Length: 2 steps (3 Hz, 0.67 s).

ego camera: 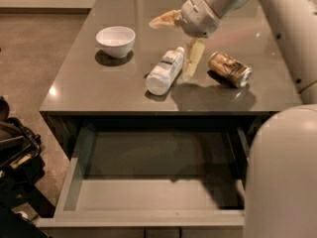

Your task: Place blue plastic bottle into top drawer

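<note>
Hovering over the back half of the countertop (94, 86), the gripper (171, 48) is seen with its two pale yellowish fingers (194, 58) spread wide apart. One finger is pointed left above the surface, and the other is pointed down. The lower finger is set just beside the upper end of the blue plastic bottle (165, 72), between it and a drink can (229, 69); whether bottle and finger touch cannot be told. Nothing is gripped.

The bottle is laid on its side on the countertop, slanted from lower left to upper right, below and slightly left of the gripper. Its body is clear plastic, rounded and smooth, wrapped in a pale blue-and-white label. The can, gold-brown and glossy, is also laid on its side, to the right. A round white bowl (115, 39) is stood upright well to the left.

The countertop is smooth, grey and faintly reflective. Below its front edge the top drawer (148, 195) is pulled out, wide, shallow and grey inside, well apart from the bottle.
</note>
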{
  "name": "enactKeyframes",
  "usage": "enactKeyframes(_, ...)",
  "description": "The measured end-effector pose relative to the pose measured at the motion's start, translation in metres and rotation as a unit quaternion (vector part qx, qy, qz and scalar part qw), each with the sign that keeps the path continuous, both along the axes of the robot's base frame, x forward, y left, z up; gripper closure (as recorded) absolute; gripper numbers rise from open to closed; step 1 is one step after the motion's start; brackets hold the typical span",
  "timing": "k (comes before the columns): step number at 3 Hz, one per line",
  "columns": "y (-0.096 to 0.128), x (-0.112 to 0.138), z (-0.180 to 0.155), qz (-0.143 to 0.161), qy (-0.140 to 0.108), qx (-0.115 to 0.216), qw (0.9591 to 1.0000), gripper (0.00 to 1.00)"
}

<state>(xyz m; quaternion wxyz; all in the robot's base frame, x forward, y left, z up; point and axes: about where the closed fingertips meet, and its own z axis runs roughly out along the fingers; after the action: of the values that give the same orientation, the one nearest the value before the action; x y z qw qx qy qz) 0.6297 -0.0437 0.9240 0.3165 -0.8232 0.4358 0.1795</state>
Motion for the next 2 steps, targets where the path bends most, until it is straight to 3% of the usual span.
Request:
enactKeyframes(1,0.0108,0.0214,-0.0071,0.028,-0.016,0.024,0.9992,0.0)
enactKeyframes(2,0.0155,0.0281,-0.0075,0.02,-0.022,0.029,0.9992,0.0)
